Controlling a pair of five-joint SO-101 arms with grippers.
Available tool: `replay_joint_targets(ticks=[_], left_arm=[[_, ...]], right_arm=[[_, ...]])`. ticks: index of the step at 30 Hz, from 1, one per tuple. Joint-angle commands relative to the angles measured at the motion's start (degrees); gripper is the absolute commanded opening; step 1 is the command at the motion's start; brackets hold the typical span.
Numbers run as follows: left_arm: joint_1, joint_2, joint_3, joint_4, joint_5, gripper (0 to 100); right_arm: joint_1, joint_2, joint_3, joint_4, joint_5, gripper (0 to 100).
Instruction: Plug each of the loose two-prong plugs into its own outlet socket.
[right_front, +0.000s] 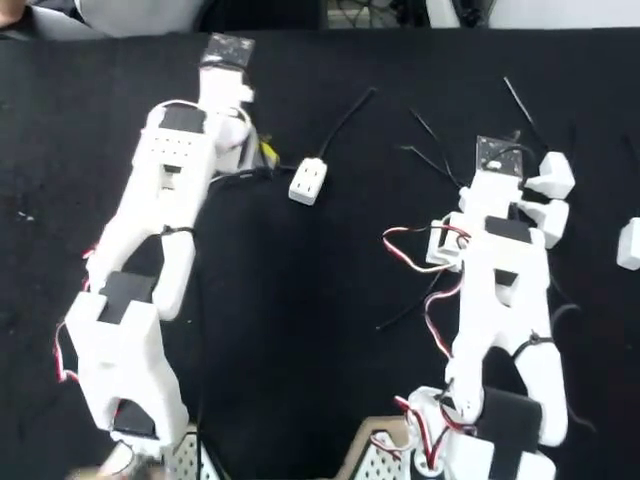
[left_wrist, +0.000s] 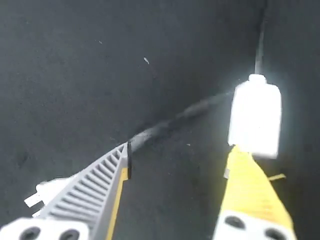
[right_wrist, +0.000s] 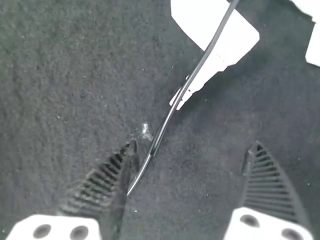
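— How do your jaws stand on the left side?

— My left gripper is spread wide and it grips nothing. The outlet socket lies on the table just in front of my yellow finger. If the tip touches it or not, I cannot tell. Its black cord runs away from my gripper.

— Where on the table is this socket?

— Near the far edge, about at the middle of it.

— And the right side?

— My right gripper is also opened wide, with nothing between the jaws. A two-prong plug lies ahead of it, toward the far right corner of the table. Its prongs point to me, and it is apart from both fingers. A thin black cable crosses over the plug and comes down just beside one finger. I cannot tell if it touches that finger.
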Motion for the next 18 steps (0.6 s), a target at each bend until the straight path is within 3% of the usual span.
replay_joint_targets(ticks=[1, 3, 6, 10, 14, 18], left_arm=[[-5.05, 0.53, -2.77, -12.04, 4.31, 29], [-6.20, 1.76, -2.77, -17.41, 5.71, 29], [-3.56, 5.01, -3.56, -18.99, 2.20, 29], [-0.40, 11.34, -9.80, -14.86, -0.97, 29], [-1.10, 19.96, -19.65, -11.08, -1.67, 29], [-2.15, 28.40, -26.68, -5.45, -6.95, 29]], right_arm=[[1.05, -2.59, -0.13, -0.88, 0.53, 32.5], [1.05, -2.59, -0.13, -0.88, 0.53, 32.5], [1.05, -2.59, -0.13, -0.88, 0.53, 32.5], [1.05, -2.59, -0.13, -0.88, 0.53, 32.5], [1.05, -2.59, -0.13, -0.88, 0.53, 32.5], [1.05, -2.59, -0.13, -0.88, 0.53, 32.5]])
